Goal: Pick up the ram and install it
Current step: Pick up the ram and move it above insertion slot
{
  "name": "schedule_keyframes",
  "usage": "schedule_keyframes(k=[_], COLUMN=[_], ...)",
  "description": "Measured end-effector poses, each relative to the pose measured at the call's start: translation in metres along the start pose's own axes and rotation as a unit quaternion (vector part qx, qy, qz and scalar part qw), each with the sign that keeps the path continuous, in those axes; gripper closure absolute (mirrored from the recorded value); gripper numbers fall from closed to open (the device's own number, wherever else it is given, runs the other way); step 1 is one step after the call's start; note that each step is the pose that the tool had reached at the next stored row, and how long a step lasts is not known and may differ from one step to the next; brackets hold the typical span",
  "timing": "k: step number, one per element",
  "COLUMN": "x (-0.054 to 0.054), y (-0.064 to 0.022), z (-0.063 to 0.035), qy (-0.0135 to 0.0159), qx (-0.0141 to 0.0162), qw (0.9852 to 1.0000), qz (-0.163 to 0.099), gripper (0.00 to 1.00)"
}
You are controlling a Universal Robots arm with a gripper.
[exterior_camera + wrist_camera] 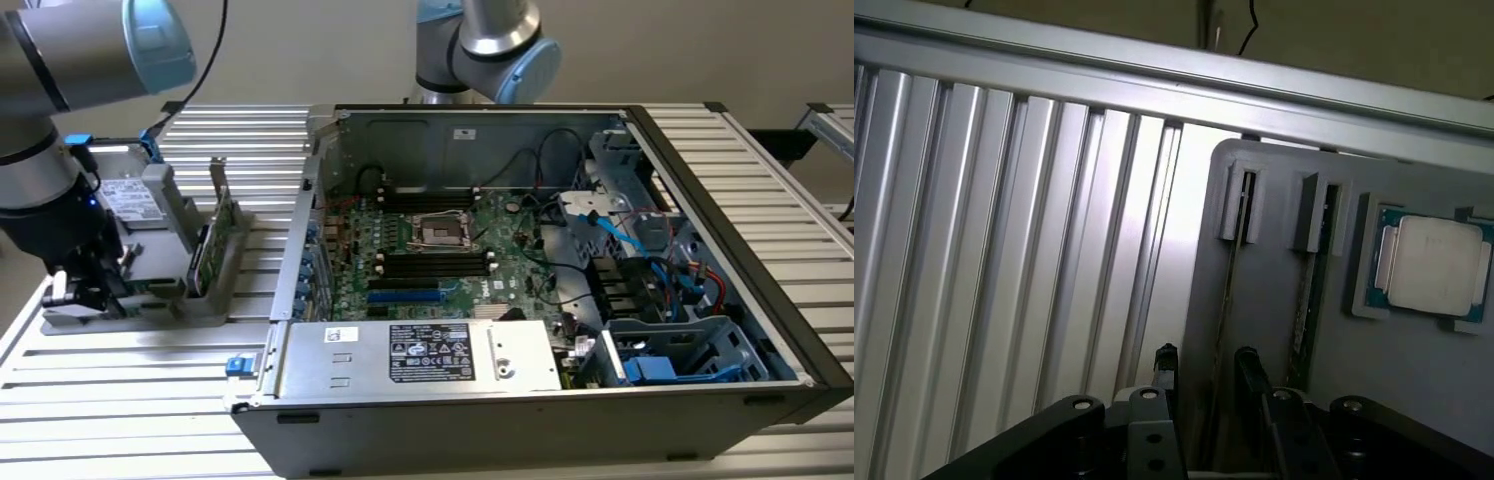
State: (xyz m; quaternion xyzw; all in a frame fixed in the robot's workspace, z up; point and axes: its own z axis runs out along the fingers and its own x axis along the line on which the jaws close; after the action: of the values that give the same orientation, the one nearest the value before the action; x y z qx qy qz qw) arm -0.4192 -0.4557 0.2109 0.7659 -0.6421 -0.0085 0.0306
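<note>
Over the grey holder (pixel 1374 370), gripper (pixel 1205 354) fingers spread either side of the edge-on ram (pixel 1227 300); CPU (pixel 1434 265) lid writing unreadable, ram label hidden.

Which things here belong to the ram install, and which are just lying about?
In the job: ram, open tool, motherboard slots, grey holder.
Lying about: card with bracket, processor chip, power supply.

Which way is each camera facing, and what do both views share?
Exterior view: raised, off the arm, looking down on the open case and slatted table; arm and gripper at the exterior view's left.
Wrist view: on the wrist, looking down past the open fingers at the grey holder and CPU.
Both show the holder and table.
</note>
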Motion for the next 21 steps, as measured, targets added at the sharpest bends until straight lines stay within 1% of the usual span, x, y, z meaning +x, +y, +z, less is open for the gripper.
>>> schedule_keyframes(k=[4,9,15,17,21], x=[-0.004,-0.006,-0.008,-0.008,-0.009], y=[-0.001,-0.0015,-0.0021,-0.0022,-0.0022], z=[0.0047,0.0091,0.012,0.0126,0.0132], qy=[0.0028,0.0064,0.0096,0.0105,0.0107], qx=[-0.0004,-0.0012,-0.0016,-0.0019,-0.0019], qw=[1.0,1.0,1.0,0.9999,0.9999], qz=[0.0,0.0,0.001,0.001,0.001], gripper=[0.64,0.64,0.64,0.64,0.64])
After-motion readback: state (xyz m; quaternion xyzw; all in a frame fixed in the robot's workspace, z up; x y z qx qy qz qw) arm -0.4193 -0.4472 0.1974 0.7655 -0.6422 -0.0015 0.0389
